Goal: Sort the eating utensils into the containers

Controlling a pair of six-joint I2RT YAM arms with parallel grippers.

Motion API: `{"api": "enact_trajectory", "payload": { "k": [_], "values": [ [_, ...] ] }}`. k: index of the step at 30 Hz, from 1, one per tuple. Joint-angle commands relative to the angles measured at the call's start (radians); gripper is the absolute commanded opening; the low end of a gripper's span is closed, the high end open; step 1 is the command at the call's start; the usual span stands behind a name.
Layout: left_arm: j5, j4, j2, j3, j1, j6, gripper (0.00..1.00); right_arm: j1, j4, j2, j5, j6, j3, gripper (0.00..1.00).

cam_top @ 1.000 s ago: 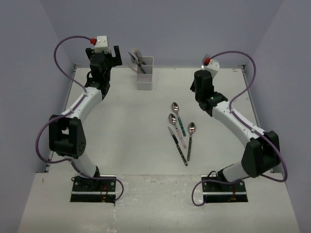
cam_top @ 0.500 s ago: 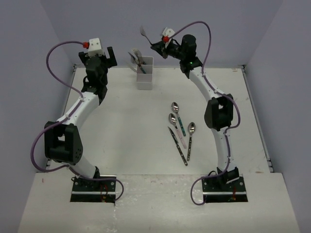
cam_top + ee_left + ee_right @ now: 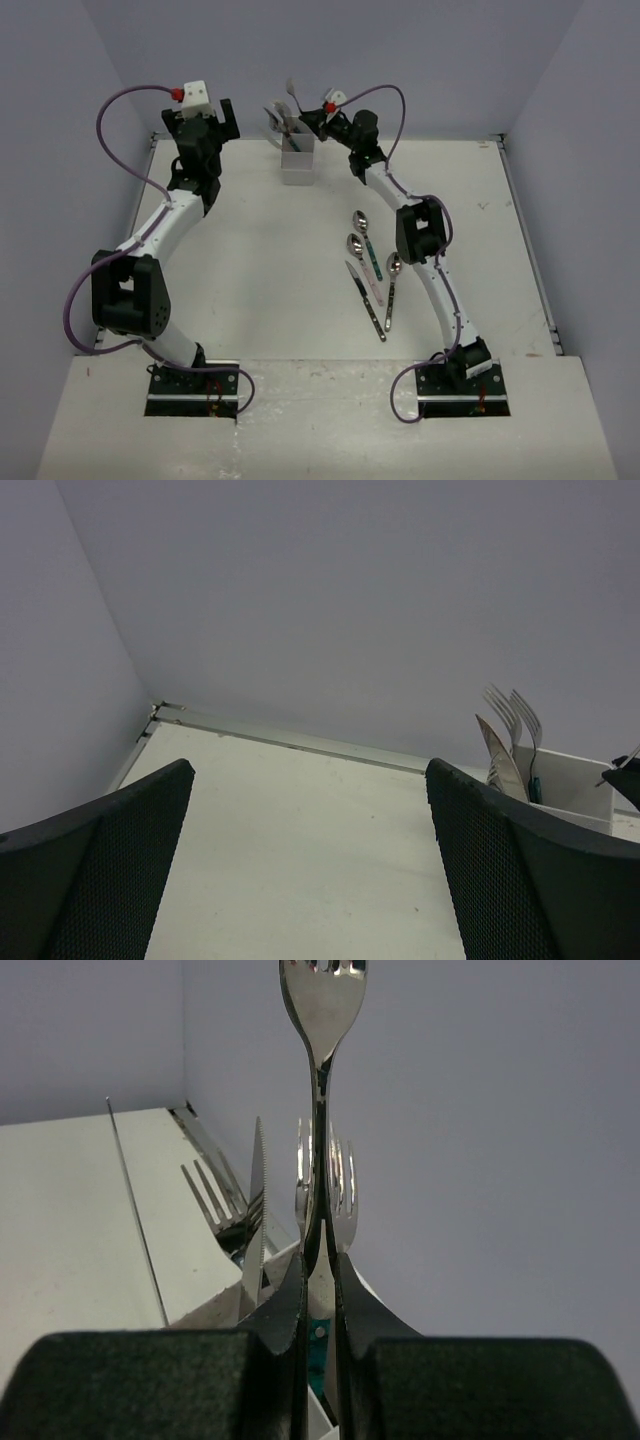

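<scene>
- Left gripper (image 3: 206, 118) spread wide, nothing between its jaws, hovering over the far-left corner of the table (image 3: 250, 270), facing the back wall.
- Holder (image 3: 298, 162) white, upright, at the far edge left of centre; stored forks (image 3: 515, 720) and a serrated knife (image 3: 256, 1210) stand in it, heads up.
- Right gripper (image 3: 312, 118) clamped tight on a fork (image 3: 322, 1020) by its handle, tines up, just over the holder.
- Loose on the table right of centre, close together: teal spoon (image 3: 360, 219), pink spoon (image 3: 353, 243), black-handled knife (image 3: 368, 305), black-handled spoon (image 3: 394, 264).
</scene>
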Motion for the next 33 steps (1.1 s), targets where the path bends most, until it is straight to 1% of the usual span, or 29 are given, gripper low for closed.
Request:
{"api": "enact_trajectory", "payload": {
  "k": [1,3,8,11,15,16,18,22,23,24,27,32,33],
  "values": [
    [0.006,-0.013,0.014,0.021,0.015,0.026,1.00,0.009,0.137,0.035,0.106,0.051,0.113,0.00],
    [0.006,-0.021,0.015,0.024,0.013,0.028,1.00,0.013,0.154,0.041,0.105,0.074,0.100,0.00],
    [-0.006,-0.035,0.017,0.019,0.013,0.034,1.00,0.029,0.119,0.049,0.108,0.023,0.097,0.00],
    [-0.022,-0.042,0.014,0.013,0.013,0.032,1.00,0.030,0.105,0.029,0.111,0.023,0.066,0.00],
    [-0.040,-0.042,0.004,0.001,0.013,0.034,1.00,0.030,0.095,0.030,0.111,0.023,0.078,0.00],
    [-0.043,-0.042,0.001,-0.001,0.013,0.037,1.00,0.030,0.101,0.029,0.120,0.025,0.072,0.06],
    [-0.053,-0.042,0.000,-0.001,0.013,0.040,1.00,0.029,0.107,0.030,0.128,0.034,0.071,0.09],
    [-0.056,-0.045,0.000,0.002,0.013,0.063,1.00,0.029,0.098,0.026,0.128,0.031,0.069,0.29],
    [-0.057,-0.062,0.000,0.016,0.013,0.068,1.00,0.029,0.087,0.021,0.113,0.028,0.068,0.40],
    [-0.065,-0.067,0.000,0.022,0.013,0.069,1.00,0.030,0.076,0.015,0.106,0.022,0.066,0.44],
    [-0.083,-0.062,-0.015,0.022,0.013,0.080,1.00,0.035,0.084,0.003,0.118,0.015,0.041,0.45],
    [-0.071,-0.073,-0.023,0.019,0.015,0.078,1.00,0.033,0.095,0.004,0.145,0.037,0.043,0.49],
    [-0.074,-0.074,-0.022,0.019,0.015,0.078,1.00,0.033,0.095,0.000,0.131,0.046,0.043,0.52]
  ]
}}
